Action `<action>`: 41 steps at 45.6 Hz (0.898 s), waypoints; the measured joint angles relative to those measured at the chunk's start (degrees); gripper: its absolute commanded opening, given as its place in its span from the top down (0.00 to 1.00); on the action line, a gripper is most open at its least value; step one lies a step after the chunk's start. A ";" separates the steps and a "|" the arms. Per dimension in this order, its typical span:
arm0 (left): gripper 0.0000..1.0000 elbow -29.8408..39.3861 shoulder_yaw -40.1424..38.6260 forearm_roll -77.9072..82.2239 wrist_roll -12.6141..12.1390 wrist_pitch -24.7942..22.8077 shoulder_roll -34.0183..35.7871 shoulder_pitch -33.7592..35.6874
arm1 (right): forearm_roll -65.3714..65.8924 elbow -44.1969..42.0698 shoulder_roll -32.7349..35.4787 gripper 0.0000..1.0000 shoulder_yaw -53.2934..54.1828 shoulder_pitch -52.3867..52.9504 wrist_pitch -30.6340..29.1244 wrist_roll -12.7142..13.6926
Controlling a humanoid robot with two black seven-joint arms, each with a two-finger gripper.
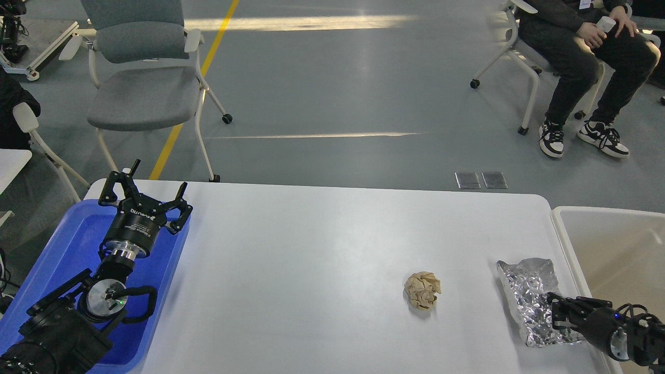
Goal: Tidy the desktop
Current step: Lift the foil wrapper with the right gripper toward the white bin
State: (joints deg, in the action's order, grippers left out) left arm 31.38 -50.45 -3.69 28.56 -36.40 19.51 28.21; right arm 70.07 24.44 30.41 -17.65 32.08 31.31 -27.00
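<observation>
Left gripper (146, 196) body: white lettering, upside down, too small to read.

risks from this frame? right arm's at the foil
1. The right gripper sits over the right edge of the crumpled foil; whether its jaws have closed on it is unclear. A thin edge grip may tear or slip.
2. The foil lies near the desktop right edge beside the cream bin; a nudge could drop it outside the bin.
3. The crumpled paper ball is light and may roll if swept.
</observation>
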 measured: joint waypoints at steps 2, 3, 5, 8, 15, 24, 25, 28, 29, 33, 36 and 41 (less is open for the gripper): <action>0.00 0.00 0.00 0.00 0.00 -0.02 0.00 0.00 | -1.15 0.00 0.02 1.00 -0.84 0.44 0.44 -0.14; 0.00 0.00 0.00 0.00 0.00 -0.04 0.00 0.00 | -1.67 0.03 0.07 1.00 -1.17 0.65 0.60 -0.23; 0.00 0.00 0.00 0.00 0.00 -0.05 0.00 0.00 | -2.79 0.13 0.31 1.00 -1.78 1.15 0.86 -0.53; 0.00 0.00 0.00 0.00 0.00 -0.06 0.00 0.00 | -4.26 0.35 0.74 1.00 -2.47 1.99 0.99 -1.04; 0.00 -0.02 0.00 0.01 0.00 -0.07 0.00 0.00 | -7.58 3.02 3.08 1.00 -3.21 4.81 0.06 -1.77; 0.00 -0.02 0.00 -0.01 0.00 -0.07 -0.01 0.00 | -11.18 9.81 7.93 1.00 -4.07 10.25 -2.44 -1.97; 0.00 -0.01 0.00 0.01 0.00 -0.07 -0.01 0.00 | -11.38 10.57 8.53 1.00 -4.19 10.83 -2.75 -1.98; 0.00 -0.01 0.00 0.00 0.00 -0.07 -0.01 0.00 | -11.90 12.96 10.43 1.00 -4.72 12.64 -3.81 -1.99; 0.00 -0.01 0.00 -0.01 0.00 -0.08 -0.01 0.00 | -12.01 13.73 11.04 1.00 -4.97 13.25 -4.16 -1.98; 0.00 -0.01 0.00 -0.01 0.00 -0.10 -0.01 0.00 | -12.23 16.84 13.80 1.00 -6.43 16.03 -5.53 -1.98; 0.00 0.00 0.00 -0.01 0.00 -0.12 -0.01 0.00 | -12.20 18.67 15.49 1.00 -7.55 17.89 -6.42 -2.04; 0.00 0.00 0.00 0.00 0.00 -0.14 -0.01 0.00 | -12.13 21.86 18.48 1.00 -9.37 21.60 -8.11 -2.10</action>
State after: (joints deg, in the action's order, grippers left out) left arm 31.38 -50.45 -3.69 28.56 -36.54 19.50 28.21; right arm 57.93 46.30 48.89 -27.02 53.68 23.21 -29.10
